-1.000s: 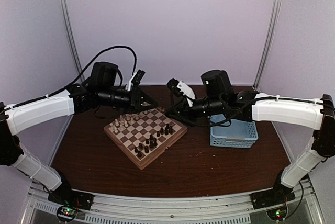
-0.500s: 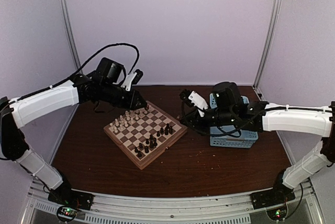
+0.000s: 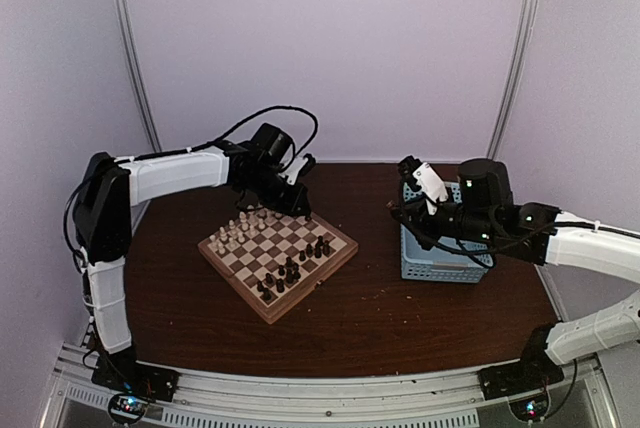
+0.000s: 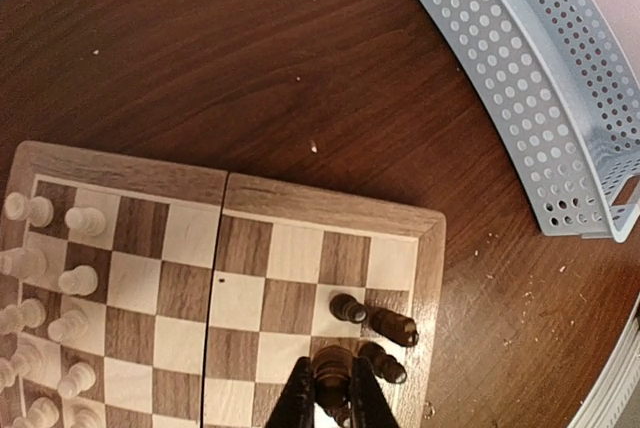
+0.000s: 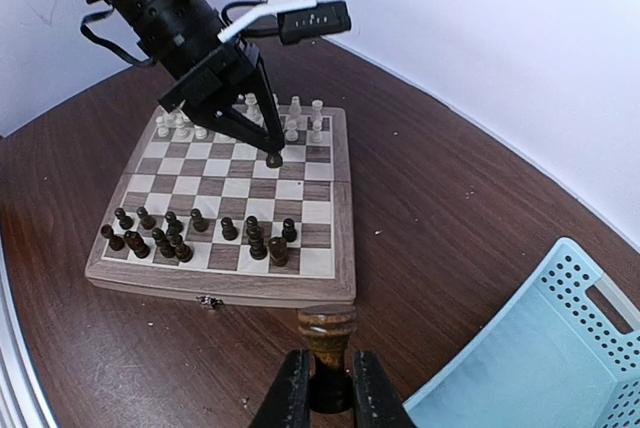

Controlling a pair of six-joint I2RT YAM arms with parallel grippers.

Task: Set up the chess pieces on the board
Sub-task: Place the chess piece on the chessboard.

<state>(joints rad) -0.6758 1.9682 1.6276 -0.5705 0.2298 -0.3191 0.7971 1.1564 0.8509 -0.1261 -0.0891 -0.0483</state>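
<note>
The board (image 3: pixel 335 256) lies at an angle on the dark table. Cream pieces (image 3: pixel 232 235) line its left side and dark pieces (image 3: pixel 290 270) its near right side. My left gripper (image 3: pixel 297 210) hangs over the board's far corner, shut on a dark piece (image 4: pixel 333 368). The right wrist view shows it (image 5: pixel 272 153) just above a square near the cream rows. My right gripper (image 3: pixel 402 210) is at the basket's left edge, right of the board. It is shut on a dark brown piece (image 5: pixel 327 333) held tilted well over above the table.
A light blue lattice basket (image 3: pixel 470 266) stands to the right of the board; it also shows in the left wrist view (image 4: pixel 540 78). A purple back wall and metal posts close the far side. Bare table lies in front of the board.
My right gripper has pulled back to the right, from the board's far corner to the basket's edge. My left arm has swung back and its gripper has come down over the board.
</note>
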